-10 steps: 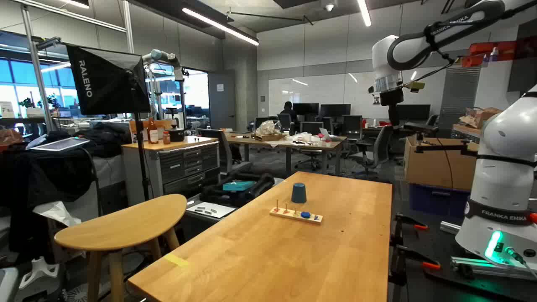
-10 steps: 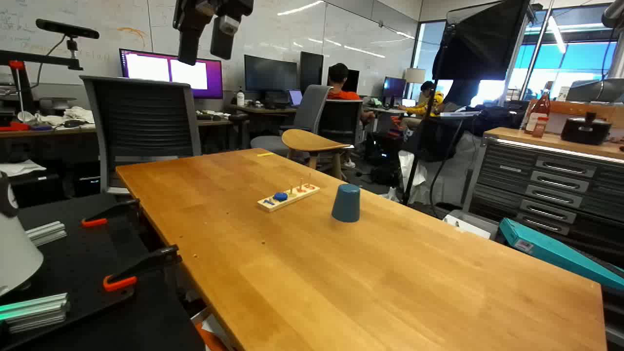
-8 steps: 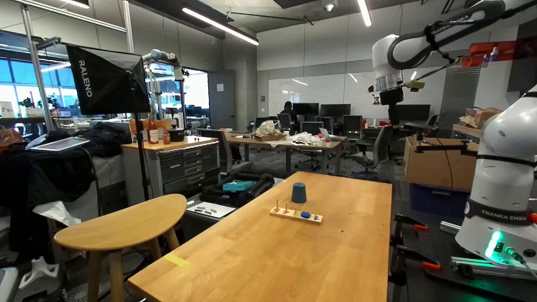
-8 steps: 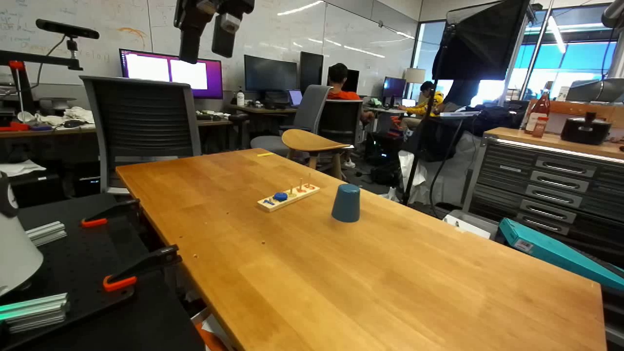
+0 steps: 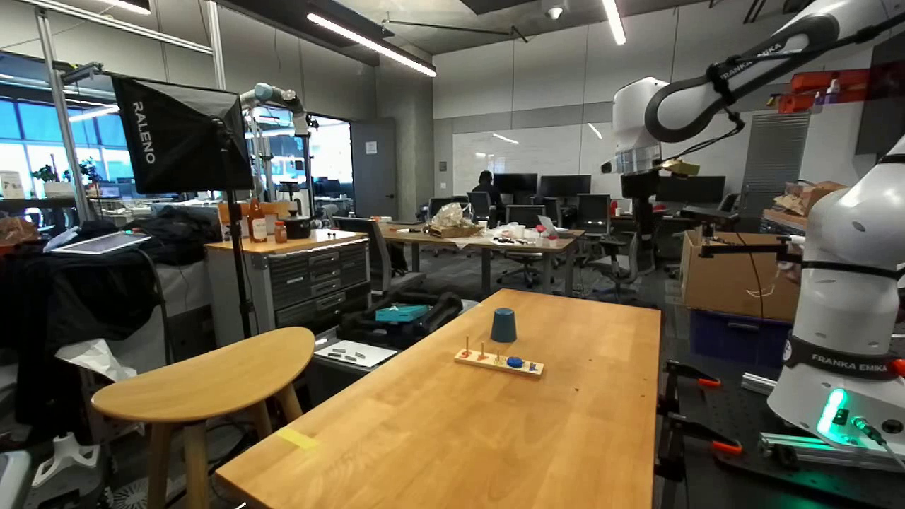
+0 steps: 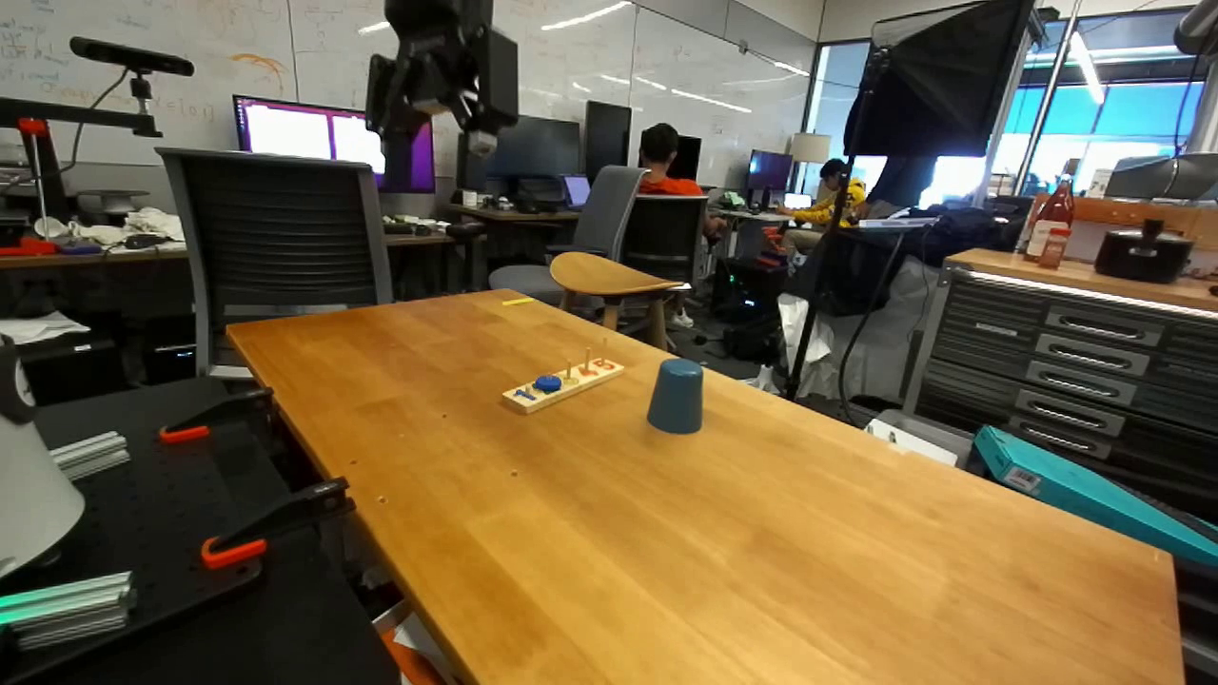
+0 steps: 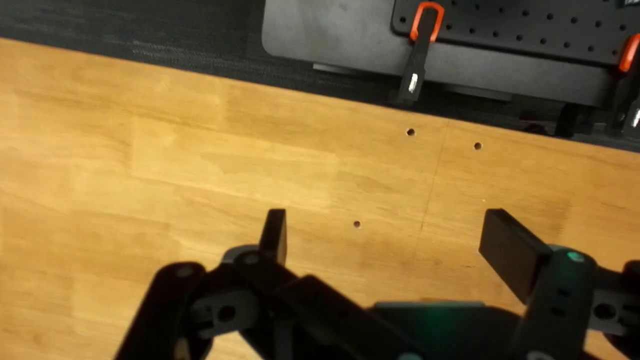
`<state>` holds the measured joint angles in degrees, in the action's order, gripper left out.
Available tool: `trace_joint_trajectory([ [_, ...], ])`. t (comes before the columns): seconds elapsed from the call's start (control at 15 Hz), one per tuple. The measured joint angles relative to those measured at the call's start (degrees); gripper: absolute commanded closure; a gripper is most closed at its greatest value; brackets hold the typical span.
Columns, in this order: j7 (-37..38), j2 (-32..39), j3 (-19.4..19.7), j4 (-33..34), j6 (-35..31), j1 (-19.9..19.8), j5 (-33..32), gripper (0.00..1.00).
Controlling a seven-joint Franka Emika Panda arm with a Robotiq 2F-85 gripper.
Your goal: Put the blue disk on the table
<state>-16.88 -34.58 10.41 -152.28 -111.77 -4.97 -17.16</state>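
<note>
On the table (image 5: 438, 438), nearer the long edge opposite my arm (image 5: 848, 240) than the one beside it: one blue disk (image 6: 547, 383), squat, round, smooth, sitting on one oblong board (image 5: 489, 364) of pale wood. I count three bare upright pegs (image 5: 466, 343) on it, red and blue marks (image 6: 523, 393) too. Disk lies flat, axis vertical; board's long axis runs crosswise, roughly parallel to the short edges, disk toward the end facing my long edge. One cup (image 6: 676, 396), blue-grey, tapered, mouth down, near the board, between it and the short edge away from a strip of yellow tape (image 5: 298, 438) near a corner. Two clamps (image 6: 295, 514), black and orange, beside my long edge; three small round holes (image 7: 411, 132) in the grained top toward it. My claw (image 7: 385, 222) hangs above the table, well apart from the disk, fingers (image 7: 512, 250) spread wide, gripping nothing; only table shows between.
</note>
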Motion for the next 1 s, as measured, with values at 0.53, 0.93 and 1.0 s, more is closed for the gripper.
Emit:
trace_joint_trajectory([
  [0.53, 6.32, 25.61, -6.63, 1.01, -29.63, 7.27, 9.26, 0.0],
  [0.93, 8.34, 44.71, -8.36, 14.55, -35.1, 7.3, 10.98, 0.0],
  [1.0, 8.65, 47.19, -8.37, 16.63, -35.34, 7.3, 10.98, 0.0],
])
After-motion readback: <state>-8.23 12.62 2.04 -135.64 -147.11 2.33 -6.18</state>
